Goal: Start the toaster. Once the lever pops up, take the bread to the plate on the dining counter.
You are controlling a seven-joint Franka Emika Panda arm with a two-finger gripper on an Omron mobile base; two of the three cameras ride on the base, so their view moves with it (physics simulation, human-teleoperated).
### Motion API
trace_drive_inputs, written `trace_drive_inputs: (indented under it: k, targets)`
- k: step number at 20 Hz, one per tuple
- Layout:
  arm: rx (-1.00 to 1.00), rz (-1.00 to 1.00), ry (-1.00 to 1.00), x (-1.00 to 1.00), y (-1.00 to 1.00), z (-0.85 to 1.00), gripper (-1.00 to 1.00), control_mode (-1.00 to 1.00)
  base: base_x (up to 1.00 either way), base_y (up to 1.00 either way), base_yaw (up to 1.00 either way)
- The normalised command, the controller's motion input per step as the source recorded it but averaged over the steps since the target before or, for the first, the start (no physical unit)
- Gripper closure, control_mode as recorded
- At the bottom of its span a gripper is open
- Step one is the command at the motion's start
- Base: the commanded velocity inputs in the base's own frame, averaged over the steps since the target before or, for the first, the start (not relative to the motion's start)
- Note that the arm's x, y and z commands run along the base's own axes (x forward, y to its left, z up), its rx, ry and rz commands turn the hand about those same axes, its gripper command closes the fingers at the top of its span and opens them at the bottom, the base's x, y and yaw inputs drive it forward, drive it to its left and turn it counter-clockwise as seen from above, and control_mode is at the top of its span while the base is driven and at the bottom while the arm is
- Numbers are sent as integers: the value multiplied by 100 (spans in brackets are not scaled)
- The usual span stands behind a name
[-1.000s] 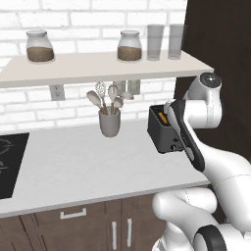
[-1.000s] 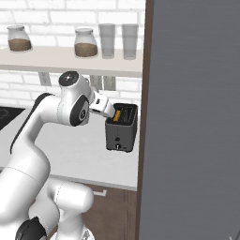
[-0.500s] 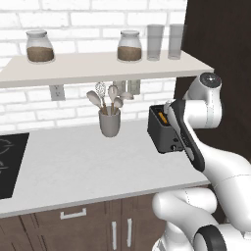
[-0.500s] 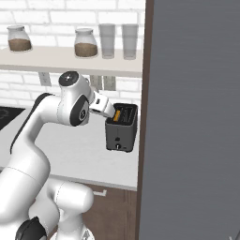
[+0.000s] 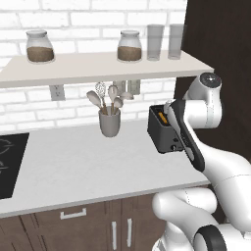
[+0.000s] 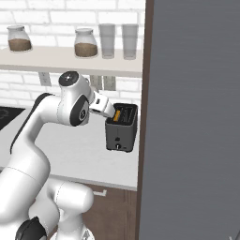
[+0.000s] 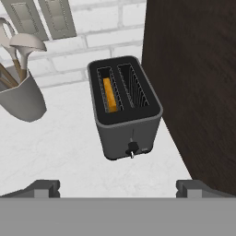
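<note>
The toaster [image 7: 126,124] is a dark boxy appliance standing on the white countertop [image 7: 60,152], close against a tall dark cabinet side. The bread [image 7: 109,94] sits low in its left slot, with only an orange-tan edge showing. A small knob [image 7: 132,148] sticks out of the toaster's front face. My gripper [image 7: 118,186] hovers above and in front of the toaster, open, its fingertips [image 7: 44,188] spread wide with nothing between them. From the base views the toaster [image 5: 162,131] [image 6: 122,131] is partly covered by my arm. The plate and the dining counter are out of view.
A grey utensil cup [image 5: 110,122] [image 7: 18,99] stands left of the toaster. The tall dark cabinet [image 6: 192,117] [image 7: 193,83] walls off the right. A shelf [image 5: 98,66] with jars and glasses hangs overhead. A black cooktop [image 5: 10,162] lies far left.
</note>
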Motion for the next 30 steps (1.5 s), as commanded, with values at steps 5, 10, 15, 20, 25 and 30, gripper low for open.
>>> trace_drive_inputs:
  k: [5,10,15,20,25,30]
  targets:
    - [0,0,0,0,0,0,-100,-100,0,0,0]
    - [0,0,0,0,0,0,-100,-100,0,0,0]
    - [0,0,0,0,0,0,-100,-100,0,0,0]
    - [0,0,0,0,0,0,-100,-100,0,0,0]
    - [0,0,0,0,0,0,-100,-100,0,0,0]
    - [0,0,0,0,0,0,-100,-100,0,0,0]
